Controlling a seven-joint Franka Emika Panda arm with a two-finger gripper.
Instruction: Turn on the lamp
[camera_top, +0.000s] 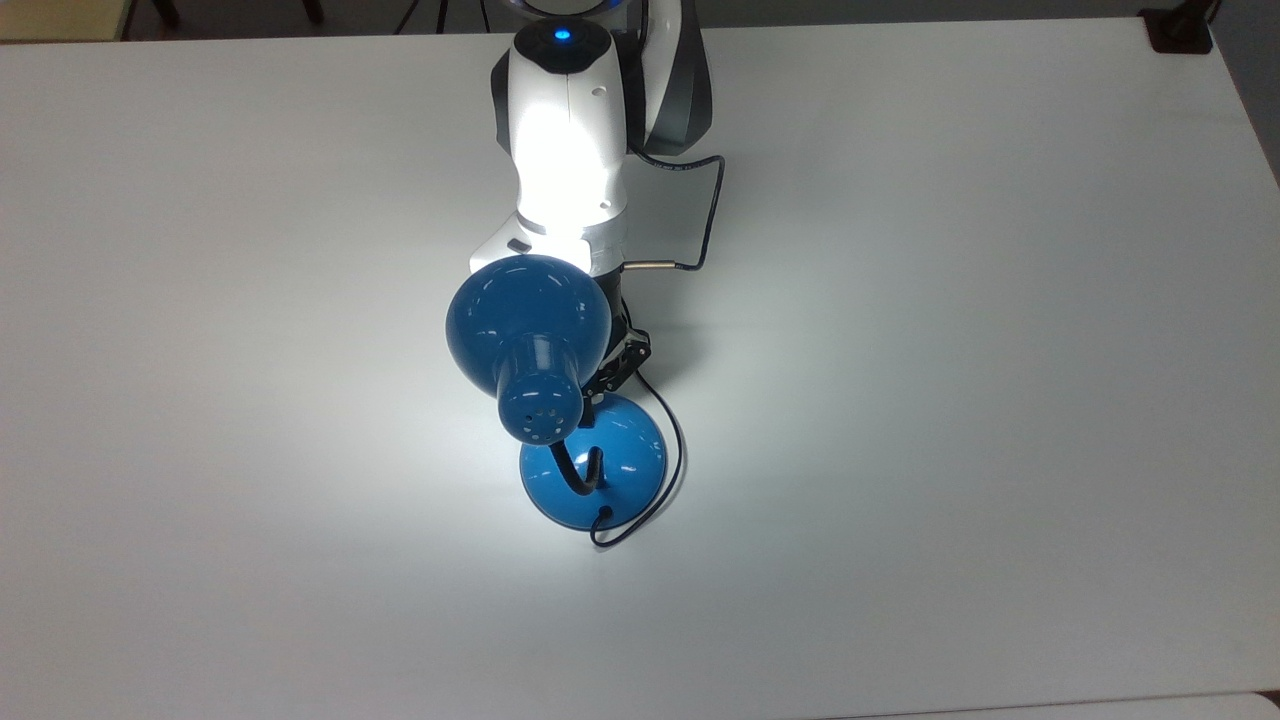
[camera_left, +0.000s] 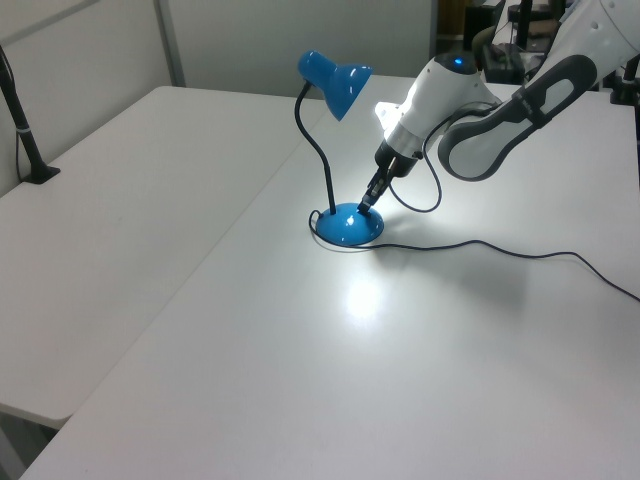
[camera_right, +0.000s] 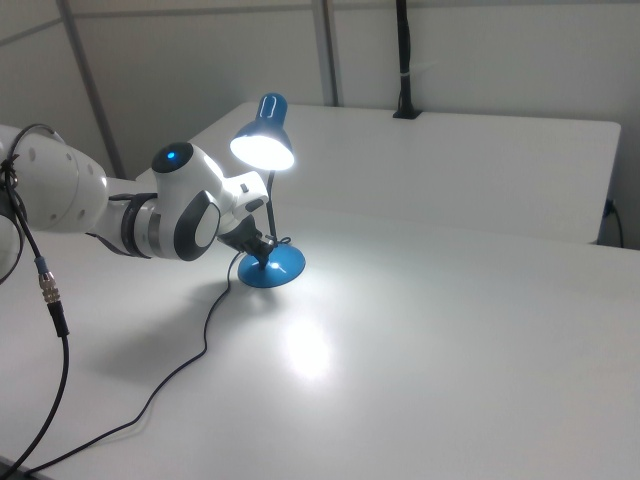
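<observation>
while the gripper (camera_left: 366, 205) rests its tip on the base (camera_top: 615, 470) of the lamp (camera_left: 334, 84), the bulb shines, and a bright spot lies on the white worktop (camera_left: 200, 330) in front of the base. the lamp stands near the middle of the worktop, its neck (camera_left: 318, 160) rising upright from the base. the jaws point down at a slant onto the edge of the base that faces the arm; they are pressed together. i judge the task done, so the next move should be to lift back along this same slanted line, away from the neck and from the cord (camera_left: 500, 250) that trails along the worktop.
</observation>
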